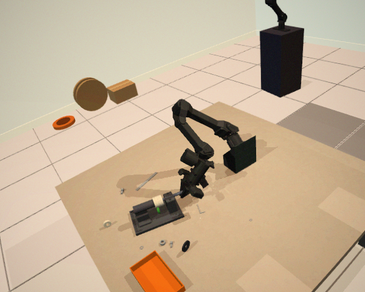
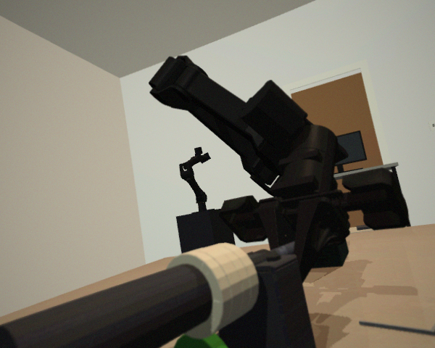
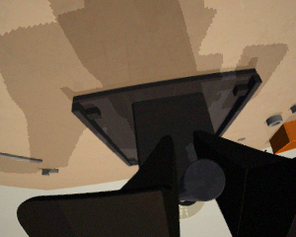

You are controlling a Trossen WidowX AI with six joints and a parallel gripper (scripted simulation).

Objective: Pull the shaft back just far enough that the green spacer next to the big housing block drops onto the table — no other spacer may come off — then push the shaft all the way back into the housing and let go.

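My gripper [image 1: 183, 192] [image 3: 183, 141] is shut on the shaft [image 1: 177, 194] [image 2: 285, 248] [image 3: 205, 180], on the outer side of the upright block [image 1: 171, 204] [image 2: 283, 296] [image 3: 170, 116]. Cream spacers [image 1: 157, 201] [image 2: 236, 286] sit side by side in a row between that block and the thick dark cylinder [image 1: 143, 205] [image 2: 98, 309]. The green spacer [image 1: 158, 210] [image 2: 201, 341] is below the cream ones, off their line, over the dark base plate [image 1: 159, 226] [image 3: 163, 85]. How it rests is unclear. The shaft inside the spacers is hidden.
An orange tray [image 1: 156, 271] lies at the front. A black ring [image 1: 185, 246] and small hardware lie between it and the base plate. A loose cream ring [image 1: 107, 222] is left of the plate, a grey rod [image 1: 146, 181] behind it, and a hex key [image 1: 200, 209] [image 2: 399, 328] to its right.
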